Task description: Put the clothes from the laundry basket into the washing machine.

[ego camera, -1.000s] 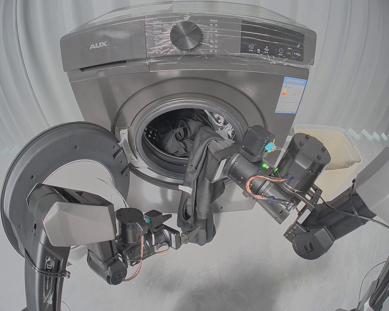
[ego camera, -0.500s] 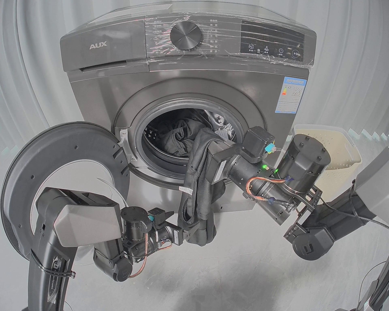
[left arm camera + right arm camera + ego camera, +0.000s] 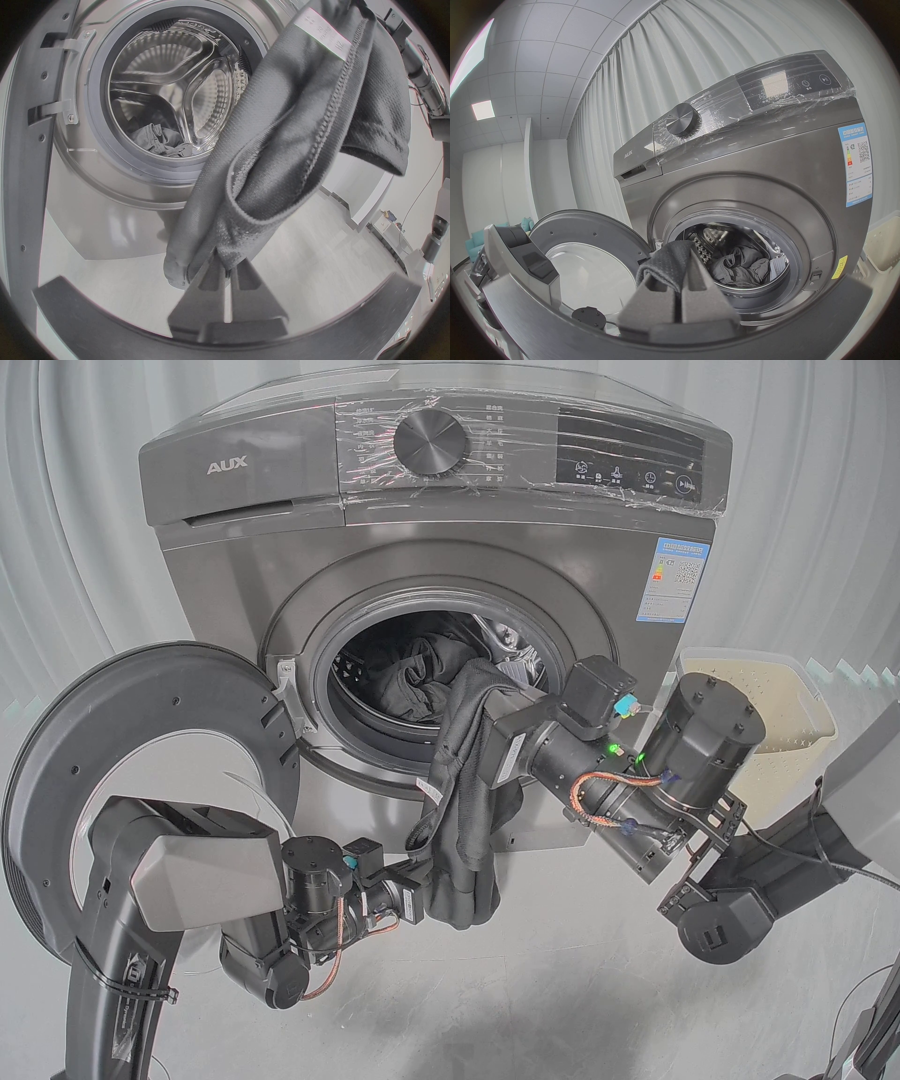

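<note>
The right claw (image 3: 680, 275) is holding the top of a dark garment (image 3: 464, 801) just in front of the open mouth of the washing machine (image 3: 244, 576), level with the lower half of the opening. Its fingers are pressing together on a fold of the cloth, which is bunching over their tips in the right wrist view.

From there the dark garment is hanging down in long folds in front of the machine's lower panel, clear of the floor (image 3: 562, 979). The left claw (image 3: 229, 269) is gripping it low down, with both fingers closing tightly on the bottom hem, so the cloth is stretching between the two claws, the right one high and close to the machine, the left one low and farther out.

A bundle of dark clothes (image 3: 412, 674) is lying inside the drum (image 3: 187, 84), behind the hanging garment. The round door (image 3: 141, 707) is standing wide open on the robot's left. The pale laundry basket (image 3: 787, 707) is sitting on the floor at the machine's right side, behind the right arm.
</note>
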